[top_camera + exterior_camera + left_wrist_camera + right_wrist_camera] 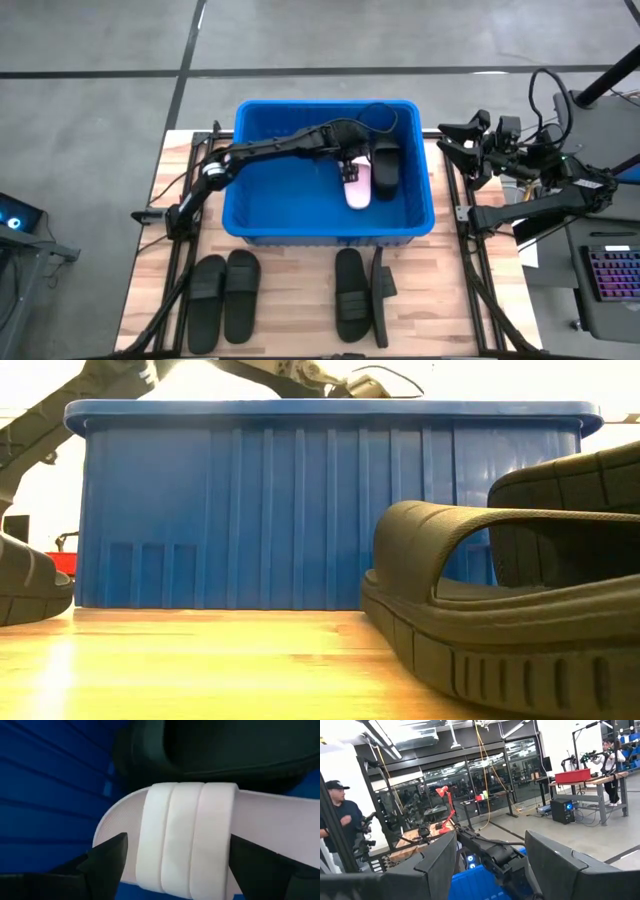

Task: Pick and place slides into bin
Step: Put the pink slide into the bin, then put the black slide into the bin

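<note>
Along the near edge of the slatted wooden bench [300, 260] four matte black slides wait: a flat pair toward the left corner [224, 296], and right of the middle one lying flat [350, 293] with another tipped on its side [381, 295] touching it. In the low view the closest one [500, 610] shows a thick moulded sole with ribbed sidewalls and a wide arched strap; it looks like light foam rubber, springy rather than stiff and not fragile, so I judge the strap, or the sole edge pinched across its width, the best hold. Beyond them stands the blue bin [255, 228], hard plastic with ribbed walls and a thick rim. Inside, toward its right wall, lie a pale pink slide [357, 187] and a black one [386, 168] side by side, apparently touching. The left gripper [175, 865] reaches down into the bin with its fingers spread wide either side of the pink slide's three-ridged strap, clamping nothing. The right gripper [490, 860] waits high over the bench's right side, fingers apart and empty.
</note>
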